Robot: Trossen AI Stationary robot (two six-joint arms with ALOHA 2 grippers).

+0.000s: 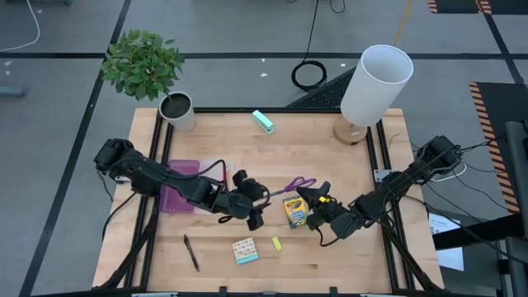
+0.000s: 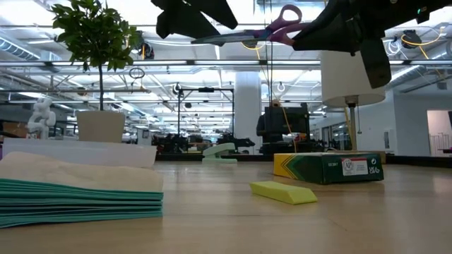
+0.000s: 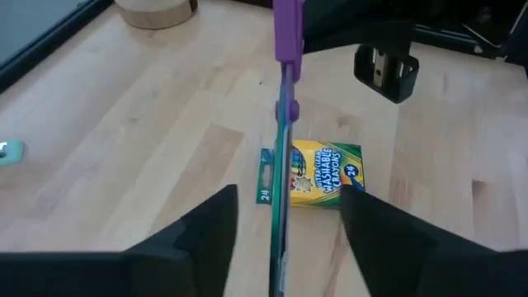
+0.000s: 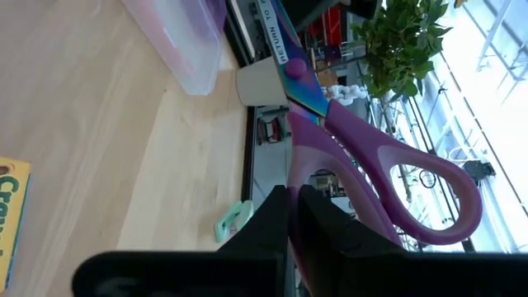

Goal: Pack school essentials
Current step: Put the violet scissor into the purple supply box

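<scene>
The purple-handled scissors [image 1: 290,186] hang high above the table, roughly level, blades toward the table's left. My right gripper [image 4: 293,198] is shut on their handle end. My left gripper [image 3: 287,206] is open. Its fingers stand on either side of the blades [image 3: 283,190] with a gap on each side. The yellow-green crayon box [image 1: 295,211] lies flat below the scissors. Nearer the front edge lie a black pen [image 1: 190,252], a patterned square pad [image 1: 245,250] and a tiny yellow piece [image 1: 277,243]. My right gripper pinches the rim of one of the scissors' purple finger loops between its two fingers. The fingers come about level from the table's right side. The scissors are lifted clear of the table, with the blades reaching away toward my left gripper.
A purple-and-clear flat case [image 1: 180,186] lies at the left under my left arm. A teal block [image 1: 263,121] sits near the far edge. A potted plant [image 1: 176,109] stands at the far left corner and a white lamp [image 1: 373,87] at the far right.
</scene>
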